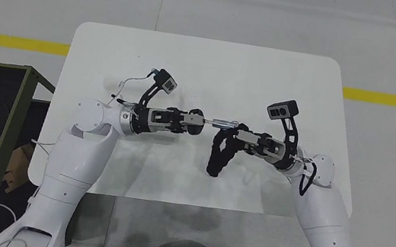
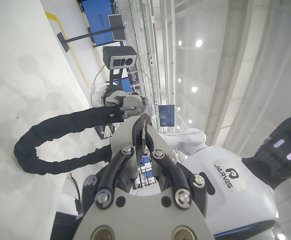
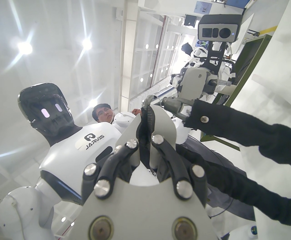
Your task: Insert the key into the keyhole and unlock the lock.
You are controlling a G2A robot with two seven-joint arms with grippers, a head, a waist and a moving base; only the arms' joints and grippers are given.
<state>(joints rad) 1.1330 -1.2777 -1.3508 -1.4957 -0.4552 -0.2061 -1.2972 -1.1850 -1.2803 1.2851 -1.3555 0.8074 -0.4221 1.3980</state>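
Closest in, the cable (image 1: 218, 156) hangs as a black sleeved loop below the two claws. You cannot tell from above whether its low end touches the table (image 1: 281, 82). Just past it, your two arms face each other tip to tip over the middle of the table. Your left claw (image 2: 143, 127) is closed tight on the key (image 2: 143, 137), pinching the flat head between its pads with the blade pointing out past the fingertips. Your right claw (image 3: 145, 113) is clamped on the lock (image 3: 174, 105), gripping it where the grey metal head joins the sleeved cable, and one cable end is pinned there by a small stud. The lock's silver barrel points across at the left claw. The key's tip meets the end of that barrel, so key and lock touch in the gap between the claws. You cannot tell how far the blade sits in the keyhole, or whether it has turned. Beyond the arms lies the far half of the white table, and past its edge a yellow line (image 1: 10, 41) runs across the pale floor.
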